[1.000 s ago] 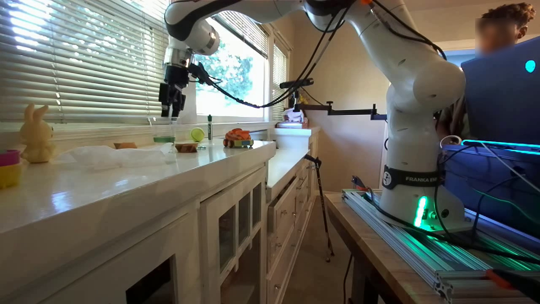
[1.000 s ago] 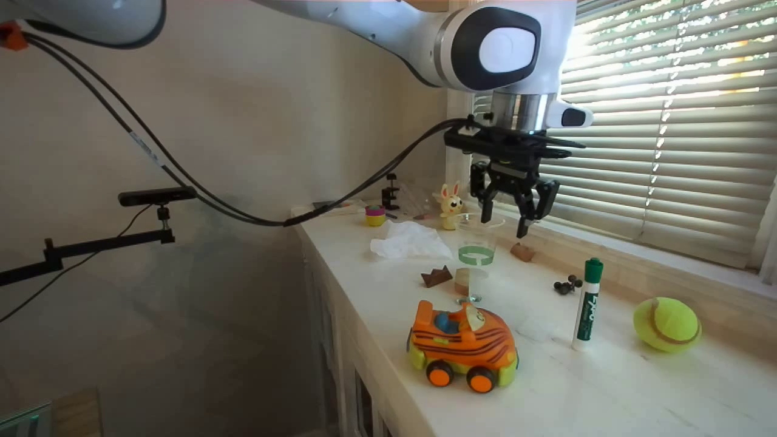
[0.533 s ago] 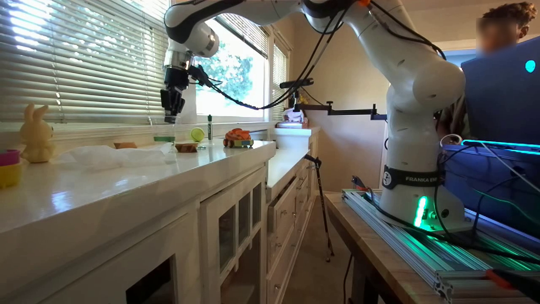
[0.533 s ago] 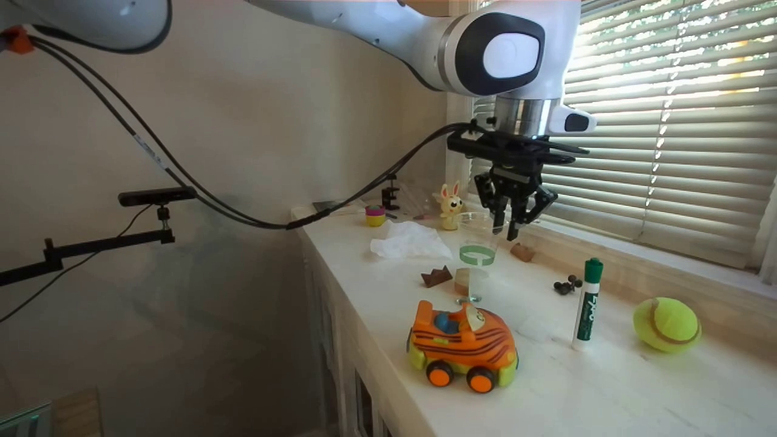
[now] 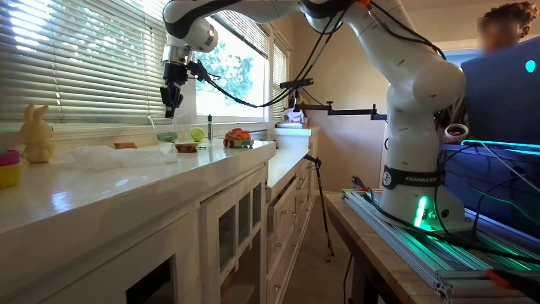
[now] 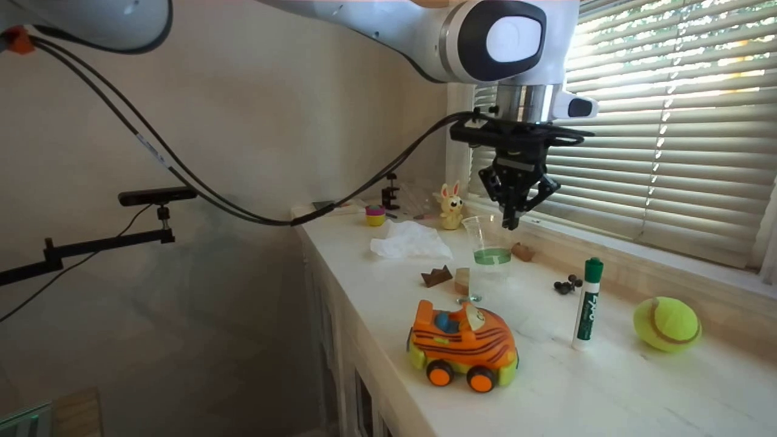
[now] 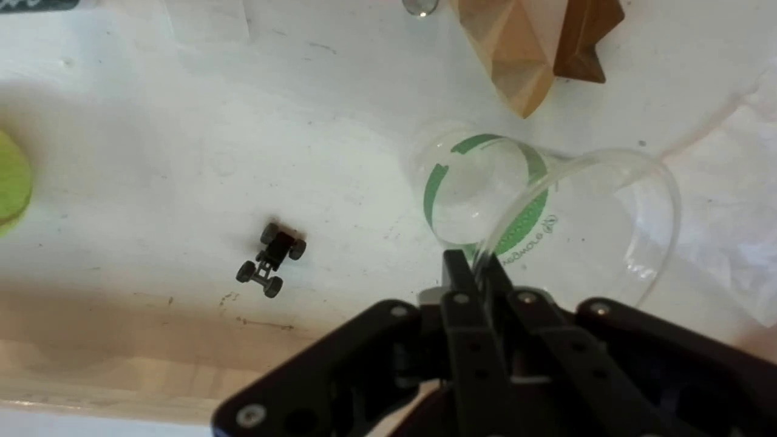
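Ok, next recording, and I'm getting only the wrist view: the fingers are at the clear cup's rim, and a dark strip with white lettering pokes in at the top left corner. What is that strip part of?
Observer: A marker; an exterior view shows it standing upright, green cap on top.
Operator: Anything past my top edge?
Observer: Yes, an orange toy car, standing on its wheels.
Operator: And is the gripper down on the counter?
Observer: No, in both exterior views its tips hang above the surface, about level with the rim of the clear cup.
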Robot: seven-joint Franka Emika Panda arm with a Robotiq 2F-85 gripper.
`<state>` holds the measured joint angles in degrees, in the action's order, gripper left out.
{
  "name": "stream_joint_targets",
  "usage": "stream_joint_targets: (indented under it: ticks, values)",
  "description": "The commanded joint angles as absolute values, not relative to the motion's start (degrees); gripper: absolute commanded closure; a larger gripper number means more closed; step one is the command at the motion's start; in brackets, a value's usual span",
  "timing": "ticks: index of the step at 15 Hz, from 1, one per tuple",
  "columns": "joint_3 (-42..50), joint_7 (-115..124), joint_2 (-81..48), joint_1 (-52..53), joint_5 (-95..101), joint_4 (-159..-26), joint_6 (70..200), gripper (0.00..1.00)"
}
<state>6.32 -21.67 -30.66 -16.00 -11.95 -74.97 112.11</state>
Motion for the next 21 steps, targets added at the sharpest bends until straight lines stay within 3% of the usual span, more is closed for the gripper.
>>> stream_joint_targets:
  ticks: [1, 9, 21]
  values:
    - [6.99, -20.04, -30.78, -14.6, -4.04, -71.49, 107.68, 0.96]
    - [7.86, -22.31, -32.63, -10.74, 14.34, -66.81, 97.72, 0.96]
    - [7.88, -23.17, -35.29, -9.7, 23.04, -67.21, 98.59, 0.96]
